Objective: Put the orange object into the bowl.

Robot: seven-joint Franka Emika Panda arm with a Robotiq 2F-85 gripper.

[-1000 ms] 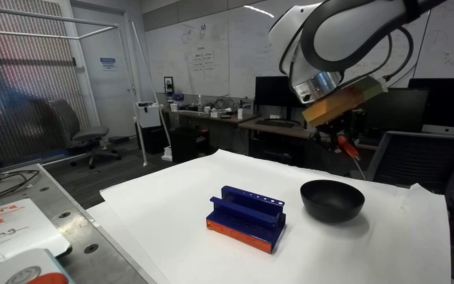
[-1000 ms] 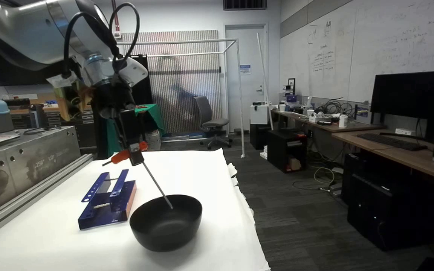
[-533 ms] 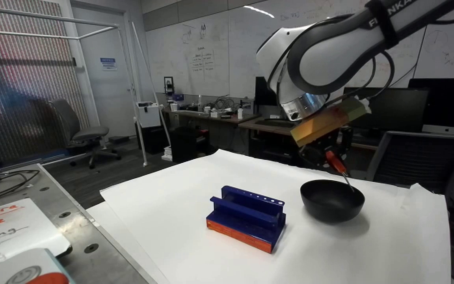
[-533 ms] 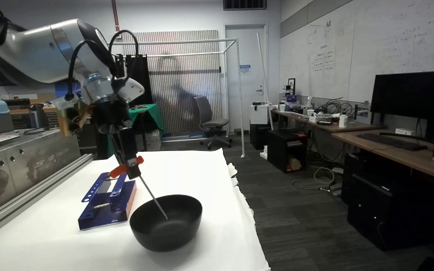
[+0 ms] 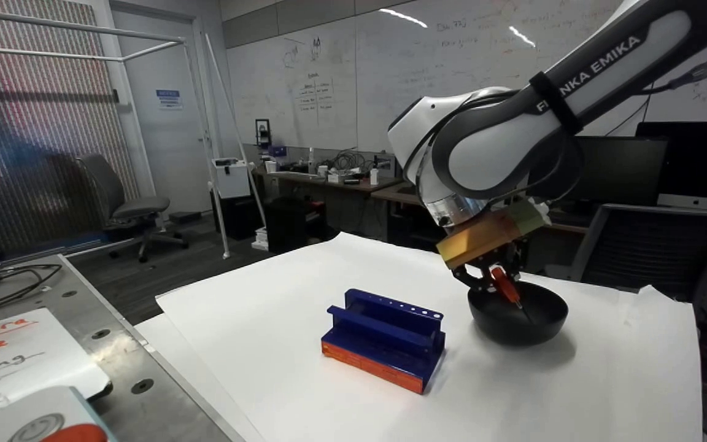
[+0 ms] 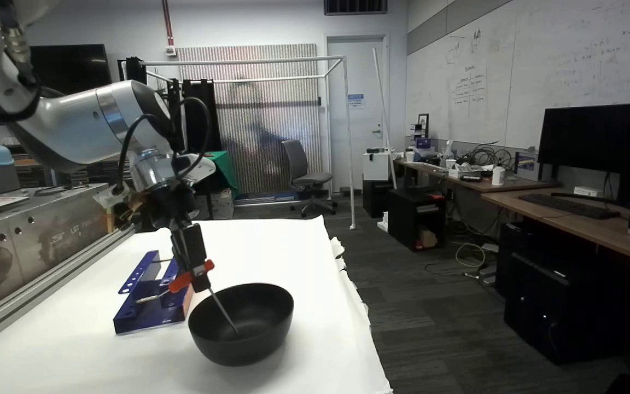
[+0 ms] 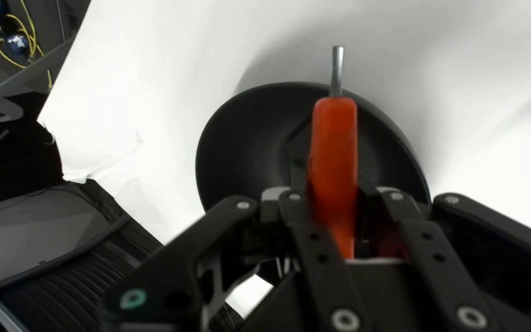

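The orange object [image 5: 503,283] is a tool with an orange handle, a long thin metal rod and a short metal stub. It also shows in an exterior view [image 6: 180,282] and in the wrist view [image 7: 334,152]. My gripper [image 6: 199,278] is shut on the handle, as the wrist view [image 7: 332,198] shows. The tool is tilted, and its rod slopes down inside the black bowl [image 6: 241,350]. The handle is just above the bowl's rim. The bowl [image 7: 251,147] stands upright on the white-covered table, below the gripper in the wrist view.
A dark blue metal stand [image 5: 384,331] with an orange front strip stands beside the bowl and close to the gripper in an exterior view [image 6: 156,314]. A metal rail [image 5: 132,368] runs along a table side. An office chair [image 5: 654,245] stands behind the table.
My gripper has come down to the bowl with the orange object held in it. The rod has moved from above the rim to deep inside the bowl. Bowl and stand have not moved.
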